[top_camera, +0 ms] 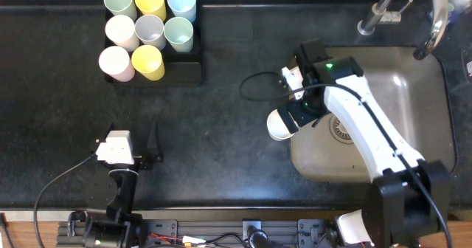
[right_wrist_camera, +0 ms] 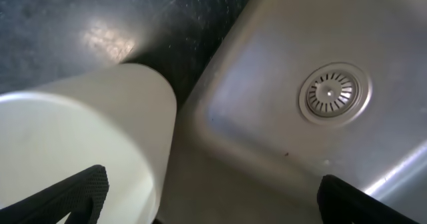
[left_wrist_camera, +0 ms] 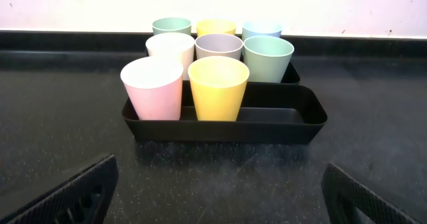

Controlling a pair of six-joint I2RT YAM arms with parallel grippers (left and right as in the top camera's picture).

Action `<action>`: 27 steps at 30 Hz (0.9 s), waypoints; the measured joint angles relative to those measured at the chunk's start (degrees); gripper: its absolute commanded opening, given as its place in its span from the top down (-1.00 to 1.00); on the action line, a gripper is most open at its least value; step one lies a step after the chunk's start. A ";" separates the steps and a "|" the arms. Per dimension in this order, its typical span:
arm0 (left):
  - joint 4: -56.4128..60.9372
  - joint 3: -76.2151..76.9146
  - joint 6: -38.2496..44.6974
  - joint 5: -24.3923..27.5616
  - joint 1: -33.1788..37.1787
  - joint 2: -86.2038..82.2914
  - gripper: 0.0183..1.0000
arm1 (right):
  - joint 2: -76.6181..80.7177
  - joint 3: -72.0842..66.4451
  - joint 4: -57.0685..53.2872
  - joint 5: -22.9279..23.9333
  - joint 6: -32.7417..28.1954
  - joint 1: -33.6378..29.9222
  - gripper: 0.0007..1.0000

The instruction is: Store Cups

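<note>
While the left claw point(left_wrist_camera: 217, 187) sits low over the dark tabletop point(top_camera: 221, 167) with its jaws spread wide, it faces a black tray point(left_wrist_camera: 267, 127) near the tabletop's far left corner. Eight cups point(top_camera: 150, 31) stand upright in that tray, leaving one front corner bare. The right claw point(right_wrist_camera: 213, 187) is at the rim of the steel sink point(top_camera: 413, 85), its jaws also wide apart. A white cup point(right_wrist_camera: 87, 131) stands upright just beside one finger, and I cannot tell whether they touch
</note>
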 measured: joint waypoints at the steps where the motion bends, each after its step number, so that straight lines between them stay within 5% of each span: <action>1: 0.00 0.00 0.00 0.00 0.00 0.00 -1.00 | 0.52 0.00 0.13 0.00 -0.13 0.00 -0.96; 3: 0.00 0.00 0.00 0.00 0.00 0.00 -1.00 | 1.31 0.00 0.31 0.00 -0.59 0.00 -0.75; 5: 0.00 0.00 0.00 0.00 0.00 0.00 -1.00 | 1.66 0.00 0.42 -0.11 -1.20 0.02 0.91; 17: 0.00 0.00 0.00 0.00 0.00 0.00 -1.00 | 1.68 6.16 -5.44 -3.39 -0.13 2.71 0.92; 27: 0.00 0.00 0.00 0.00 0.00 0.00 -1.00 | 11.80 50.14 -20.52 -2.36 3.65 13.07 0.91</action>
